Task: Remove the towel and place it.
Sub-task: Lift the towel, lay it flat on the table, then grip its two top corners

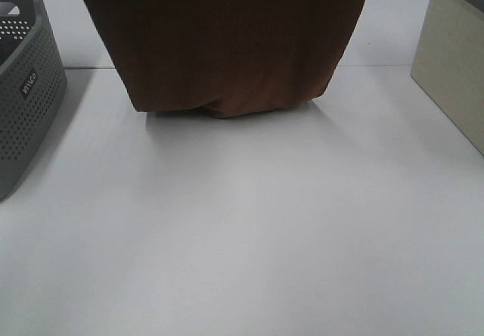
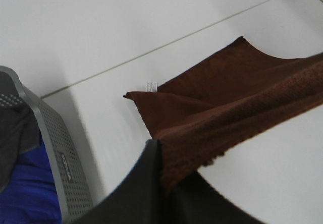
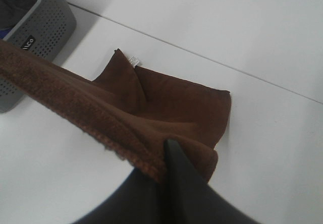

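The dark brown towel (image 1: 227, 41) hangs as a wide sheet from above the exterior high view, and its lower edge rests crumpled on the white table (image 1: 242, 222). Neither gripper shows in that view. In the left wrist view my left gripper (image 2: 160, 153) is shut on one upper corner of the towel (image 2: 237, 98), whose small white tag (image 2: 151, 86) lies at the lower edge on the table. In the right wrist view my right gripper (image 3: 166, 156) is shut on the other upper corner of the towel (image 3: 166, 108), and the tag (image 3: 134, 59) shows there too.
A grey perforated basket (image 1: 26, 94) stands at the left table edge, holding blue and dark grey cloth (image 2: 25, 183); it also shows in the right wrist view (image 3: 40, 22). A beige box (image 1: 454, 56) stands at the right. A seam (image 1: 401, 66) crosses the table behind the towel.
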Controlling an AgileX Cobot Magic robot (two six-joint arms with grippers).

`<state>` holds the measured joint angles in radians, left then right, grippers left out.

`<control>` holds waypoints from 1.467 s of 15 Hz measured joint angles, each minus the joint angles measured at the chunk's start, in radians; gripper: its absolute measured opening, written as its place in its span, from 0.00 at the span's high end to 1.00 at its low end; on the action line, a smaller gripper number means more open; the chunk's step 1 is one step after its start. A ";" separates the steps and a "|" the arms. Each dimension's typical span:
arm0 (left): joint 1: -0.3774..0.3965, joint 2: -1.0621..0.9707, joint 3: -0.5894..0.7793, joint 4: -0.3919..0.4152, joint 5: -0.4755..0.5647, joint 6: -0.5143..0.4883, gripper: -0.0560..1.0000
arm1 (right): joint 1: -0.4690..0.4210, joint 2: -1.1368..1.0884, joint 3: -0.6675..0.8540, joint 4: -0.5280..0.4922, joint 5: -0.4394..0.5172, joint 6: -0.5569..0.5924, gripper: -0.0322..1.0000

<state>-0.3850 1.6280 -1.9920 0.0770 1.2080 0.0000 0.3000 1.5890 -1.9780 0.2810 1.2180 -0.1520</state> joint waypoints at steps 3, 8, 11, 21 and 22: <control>-0.027 -0.181 0.236 -0.024 -0.014 -0.039 0.95 | 0.001 -0.093 0.111 0.030 0.000 -0.001 0.96; -0.041 -0.390 0.508 -0.116 -0.033 -0.058 0.95 | 0.007 -0.303 0.415 0.065 0.001 0.006 0.96; -0.046 -0.458 0.635 -0.217 -0.032 -0.018 0.95 | 0.008 -0.426 0.609 0.065 -0.001 0.007 0.96; -0.047 -0.517 1.083 -0.423 -0.039 0.056 0.95 | 0.008 -0.603 1.126 0.114 -0.011 -0.027 0.96; -0.047 -0.518 1.119 -0.443 -0.039 0.062 0.95 | 0.008 -0.603 1.172 0.122 -0.016 -0.027 0.96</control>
<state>-0.4320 1.1100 -0.8730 -0.3660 1.1690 0.0620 0.3080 0.9860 -0.8060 0.4030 1.2020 -0.1790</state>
